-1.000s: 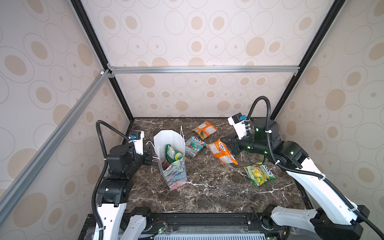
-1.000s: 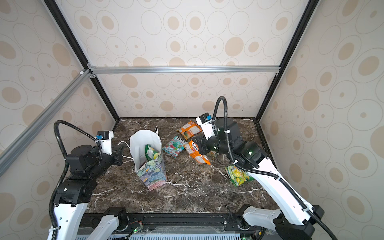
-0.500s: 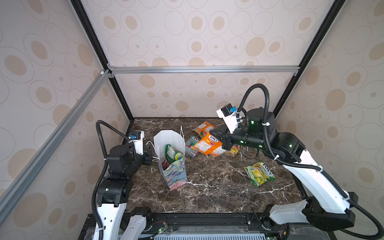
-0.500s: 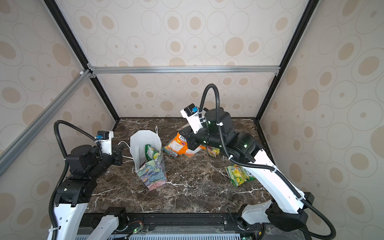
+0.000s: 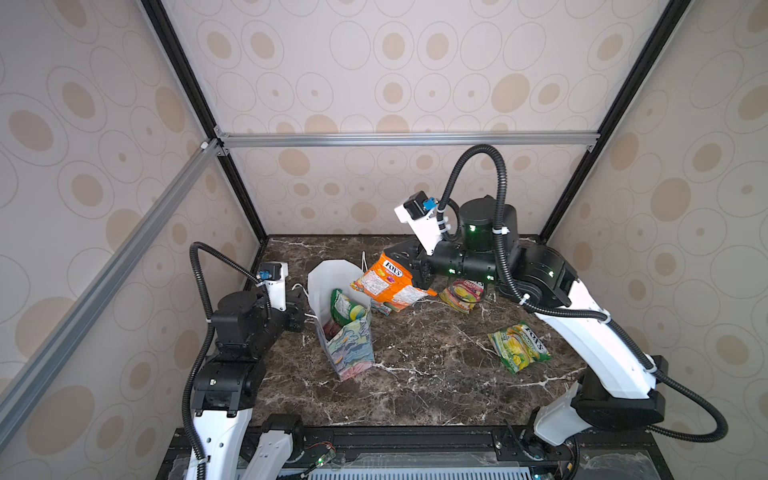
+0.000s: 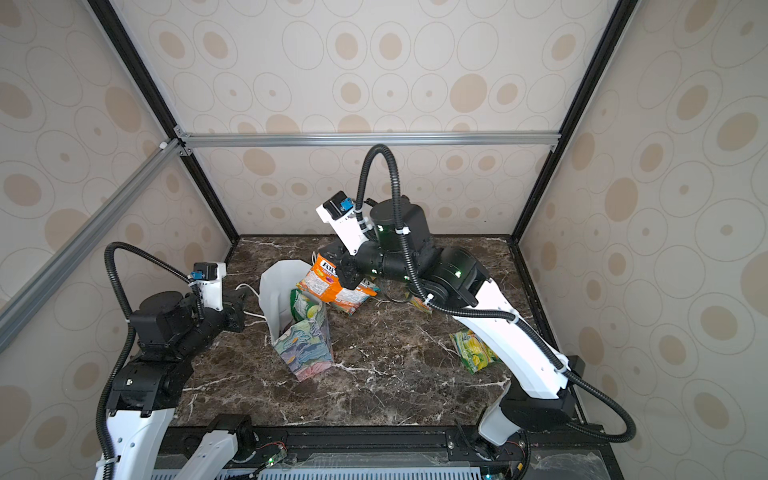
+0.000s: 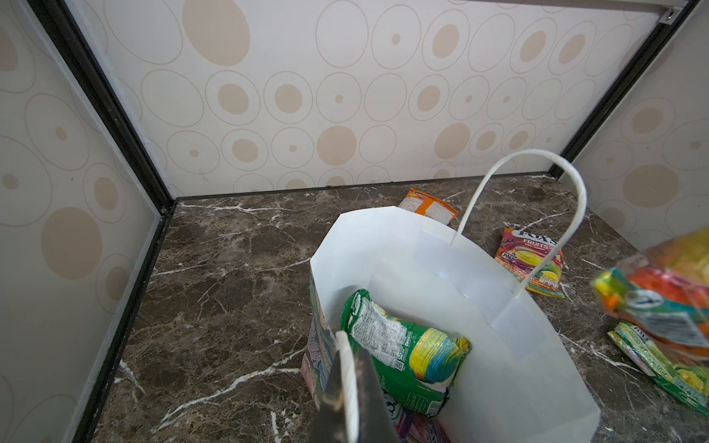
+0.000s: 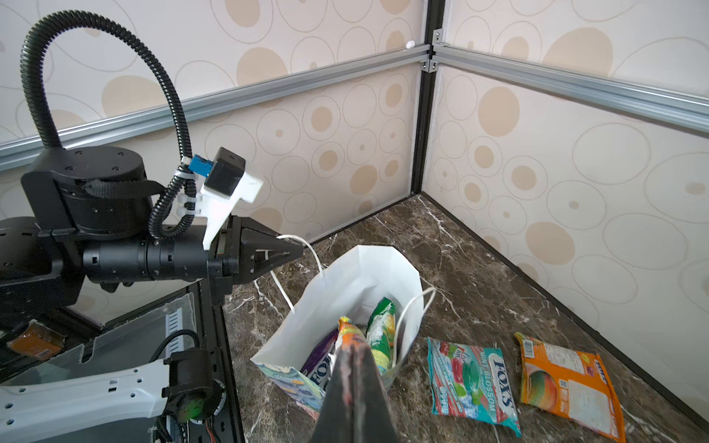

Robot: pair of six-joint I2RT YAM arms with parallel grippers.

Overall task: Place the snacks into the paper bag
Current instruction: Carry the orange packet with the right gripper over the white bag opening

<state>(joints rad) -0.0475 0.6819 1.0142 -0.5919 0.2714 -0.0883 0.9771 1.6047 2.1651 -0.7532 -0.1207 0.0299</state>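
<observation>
At the bag's (image 5: 351,353) 1 o'clock, I'm watching my right gripper (image 5: 413,272) pinching an orange packet (image 5: 384,284); my left gripper (image 8: 297,251) is clamping the handle (image 8: 316,261). The right wrist view is showing a teal packet (image 8: 472,383) that both top views are mostly hiding.

Looks down into the open paper bag (image 7: 387,230), white inside, standing on the marble table (image 7: 230,268). Pinches the near cord handle (image 7: 351,402) in the closed left gripper (image 7: 344,343). Shows a green packet (image 7: 399,356) inside, the far cord handle (image 7: 537,155) arching above, an orange packet (image 7: 431,207) behind the rim, a red-yellow FOX'S packet (image 7: 531,262) beyond, and a blurred orange-yellow packet (image 7: 663,291) overlapping a green-yellow packet (image 7: 660,368).
</observation>
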